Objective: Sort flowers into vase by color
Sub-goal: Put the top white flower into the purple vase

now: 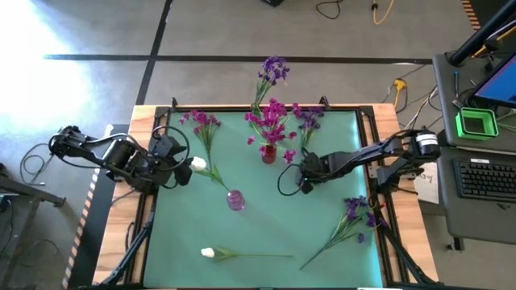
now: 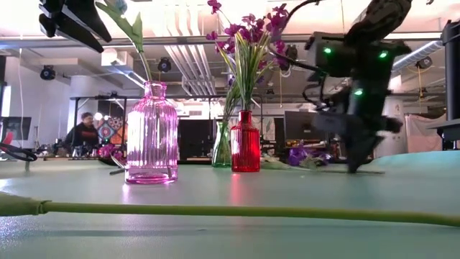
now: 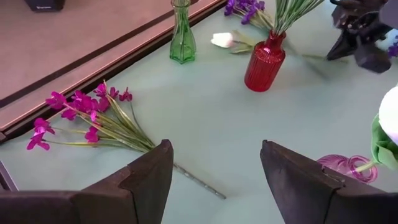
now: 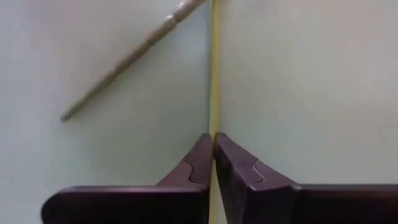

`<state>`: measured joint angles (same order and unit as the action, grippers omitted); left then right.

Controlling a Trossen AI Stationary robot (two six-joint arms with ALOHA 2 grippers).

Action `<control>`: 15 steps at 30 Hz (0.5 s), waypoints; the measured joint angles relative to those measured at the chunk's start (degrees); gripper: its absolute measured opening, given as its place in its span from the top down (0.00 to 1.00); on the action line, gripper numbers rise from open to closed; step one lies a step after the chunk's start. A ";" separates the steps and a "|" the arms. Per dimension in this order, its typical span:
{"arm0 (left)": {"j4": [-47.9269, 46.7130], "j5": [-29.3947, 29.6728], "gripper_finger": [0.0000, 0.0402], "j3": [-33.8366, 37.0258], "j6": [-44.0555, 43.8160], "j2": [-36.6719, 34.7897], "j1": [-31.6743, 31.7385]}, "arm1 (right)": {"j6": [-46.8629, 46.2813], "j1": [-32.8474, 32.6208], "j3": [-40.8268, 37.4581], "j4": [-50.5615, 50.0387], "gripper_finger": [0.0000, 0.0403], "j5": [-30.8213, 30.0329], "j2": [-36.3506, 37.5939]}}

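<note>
Right tool [image 1: 304, 182]: near the middle of the green tabletop [image 1: 322, 234], just toward the right edge from the red ribbed glass vase [image 1: 268, 153]; its 2 dark fingers [image 4: 231, 165] are pinched together on a thin yellow-green stem [image 4: 214, 68], with a second, paler stem [image 4: 127, 59] lying slantwise beside it on the mat.
Left tool [image 1: 179, 171]: over the left half of the tabletop, jaws spread wide with nothing between them; a white tulip-like bud [image 1: 197, 164] shows just beside it.
Pink ribbed glass vase [image 1: 235, 199]: standing near the tabletop's centre, a little toward the front edge; the stem leading to that white bud rises from it.
Red vase contents: a bunch of magenta-pink flowers [image 1: 270, 121].
Green glass vase [image 3: 182, 38]: upright near the back edge, holding tall violet-purple flowers [image 1: 274, 70].
Loose magenta-pink spray [image 1: 200, 121]: lying flat near the back-left corner.
Loose violet-purple spray [image 1: 309, 118]: lying by the back edge, right of the red vase.
Second violet-purple spray [image 1: 355, 213]: lying near the right edge, its stem pointing toward the front edge.
Second white tulip-like bud [image 1: 209, 253]: lying along the front edge with its long stem pointing right.
Background: a seated person [image 2: 84, 132] far off in the room.
</note>
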<state>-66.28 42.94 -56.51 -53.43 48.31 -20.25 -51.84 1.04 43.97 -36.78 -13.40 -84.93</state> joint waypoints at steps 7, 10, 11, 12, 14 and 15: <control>-0.33 -0.02 0.42 0.00 0.00 0.04 0.00 | -4.63 0.08 0.08 -11.73 0.98 -0.55 13.51; -0.33 -0.02 0.42 0.00 0.00 0.04 0.00 | -5.78 0.00 0.10 -13.02 0.98 -0.77 20.19; -0.31 -0.01 0.42 0.00 0.00 0.05 0.00 | -5.98 0.00 0.10 -12.98 0.98 -0.71 22.10; -0.32 0.00 0.42 0.00 0.00 0.09 0.00 | -6.44 0.00 0.10 -12.91 0.98 -0.22 23.96; -0.31 -0.02 0.42 0.00 0.00 0.09 0.00 | -7.18 0.02 0.12 -12.88 0.98 2.55 27.44; -0.31 -0.02 0.42 0.00 0.00 0.09 0.00 | -7.57 -0.01 0.12 -12.81 0.98 4.12 28.78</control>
<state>-66.59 42.92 -56.51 -53.43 48.40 -20.25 -59.41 1.03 44.10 -49.59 -9.29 -56.15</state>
